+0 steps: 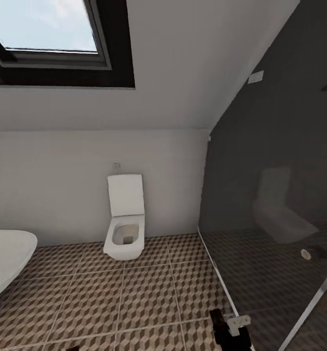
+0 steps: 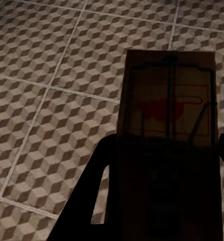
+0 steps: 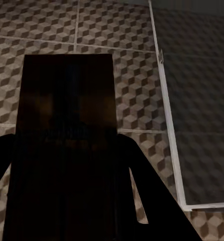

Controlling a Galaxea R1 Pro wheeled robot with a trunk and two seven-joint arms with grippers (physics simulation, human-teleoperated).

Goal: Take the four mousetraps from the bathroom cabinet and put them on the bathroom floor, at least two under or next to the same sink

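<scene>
A tan mousetrap (image 2: 167,95) with dark wire and a red mark sits between the fingers of my left gripper (image 2: 162,165), which is shut on it above the cube-patterned bathroom floor (image 2: 46,100). My right gripper (image 3: 67,165) is shut on another mousetrap (image 3: 67,100), a flat board seen dark and in shadow over the bathroom floor (image 3: 132,75). In the head view, part of the right gripper (image 1: 228,332) shows at the lower edge above the bathroom floor (image 1: 134,292). The cabinet is out of view.
A white wall-hung toilet (image 1: 125,222) stands straight ahead against the white wall. A white rounded tub or basin (image 1: 7,256) juts in at the left. A glass shower screen (image 1: 275,219) with a pale floor rail (image 1: 219,275) closes off the right. A skylight (image 1: 51,29) sits overhead.
</scene>
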